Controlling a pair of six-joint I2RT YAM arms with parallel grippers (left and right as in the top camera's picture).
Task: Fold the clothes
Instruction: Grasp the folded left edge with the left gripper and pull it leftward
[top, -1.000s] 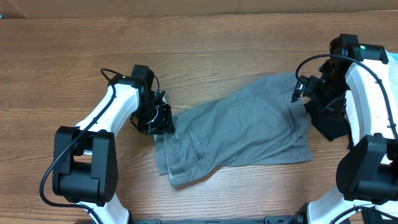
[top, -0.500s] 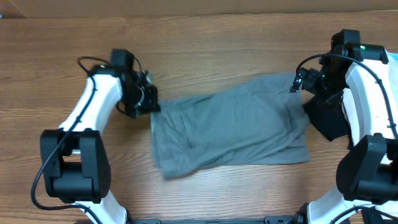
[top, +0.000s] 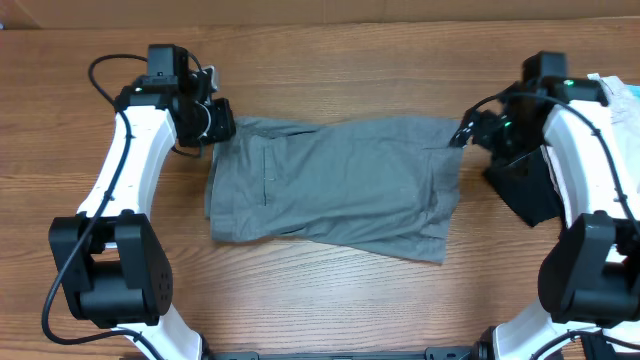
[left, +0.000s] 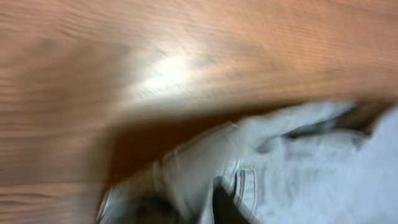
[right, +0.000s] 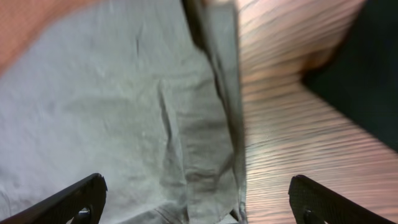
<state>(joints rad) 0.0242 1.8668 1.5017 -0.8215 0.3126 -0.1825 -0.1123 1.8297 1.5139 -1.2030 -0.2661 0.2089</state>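
The clothes, a pair of grey shorts (top: 340, 180), lie spread across the middle of the wooden table (top: 330, 310). My left gripper (top: 222, 122) is at their far left corner, shut on the waistband edge. The left wrist view is blurred. It shows the waistband with a belt loop (left: 245, 186) bunched round a dark finger (left: 219, 205) and raised a little off the wood. My right gripper (top: 467, 132) hovers over the far right corner, open. In the right wrist view its fingers stand wide apart (right: 198, 186) above the shorts' hem (right: 227, 112), holding nothing.
A black garment (top: 528, 195) lies under the right arm, just right of the shorts, and shows again as a black garment (right: 373, 74) in the right wrist view. Something white (top: 612, 88) lies at the far right edge. A cardboard edge runs along the table's far side.
My left gripper has moved toward the far left, dragging the waistband end with it. The shorts now lie stretched out flatter and further left. The right gripper has barely moved.
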